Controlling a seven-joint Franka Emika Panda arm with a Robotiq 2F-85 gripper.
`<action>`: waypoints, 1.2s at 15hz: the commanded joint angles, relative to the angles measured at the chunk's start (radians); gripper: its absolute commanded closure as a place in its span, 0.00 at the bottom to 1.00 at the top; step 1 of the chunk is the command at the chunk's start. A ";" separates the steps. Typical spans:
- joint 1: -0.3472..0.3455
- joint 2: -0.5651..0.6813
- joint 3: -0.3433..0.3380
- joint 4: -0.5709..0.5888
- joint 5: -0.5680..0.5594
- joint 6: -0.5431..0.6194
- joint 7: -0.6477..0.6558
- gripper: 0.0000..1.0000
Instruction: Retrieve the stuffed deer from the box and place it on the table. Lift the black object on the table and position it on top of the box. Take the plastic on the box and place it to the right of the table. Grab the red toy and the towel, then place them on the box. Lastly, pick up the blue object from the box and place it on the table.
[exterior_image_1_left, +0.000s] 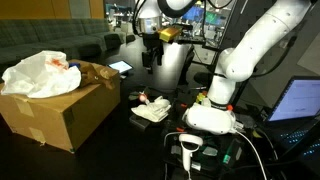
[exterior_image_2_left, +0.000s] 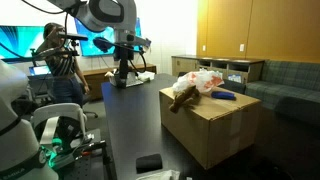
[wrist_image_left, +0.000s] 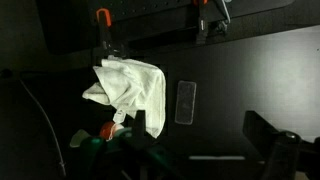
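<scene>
A cardboard box (exterior_image_1_left: 60, 115) (exterior_image_2_left: 215, 125) holds a brown stuffed deer (exterior_image_2_left: 184, 98) (exterior_image_1_left: 100, 72), a white crumpled plastic (exterior_image_1_left: 40, 72) (exterior_image_2_left: 203, 79) and a blue object (exterior_image_2_left: 226, 96). A white towel (wrist_image_left: 130, 88) (exterior_image_1_left: 152, 110) lies on the dark table with a red toy (wrist_image_left: 105, 130) (exterior_image_1_left: 142, 98) at its edge. A flat black rectangular object (wrist_image_left: 185, 102) (exterior_image_2_left: 148, 162) lies on the table beside the towel. My gripper (wrist_image_left: 198, 140) (exterior_image_1_left: 150, 52) (exterior_image_2_left: 125, 72) is open and empty, high above the table, away from the box.
The robot base (exterior_image_1_left: 212, 112) stands beside the table near the towel. A laptop (exterior_image_1_left: 300, 100) sits at the table edge. Sofas (exterior_image_2_left: 285, 80) and a person at a desk (exterior_image_2_left: 55, 55) are in the background. Cables and a scanner-like device (exterior_image_1_left: 190, 148) lie near the base.
</scene>
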 joint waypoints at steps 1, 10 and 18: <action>0.023 0.003 -0.022 0.003 -0.009 0.000 0.008 0.00; 0.013 0.128 0.015 0.138 -0.179 0.050 0.024 0.00; 0.062 0.390 0.008 0.408 -0.329 0.202 0.022 0.00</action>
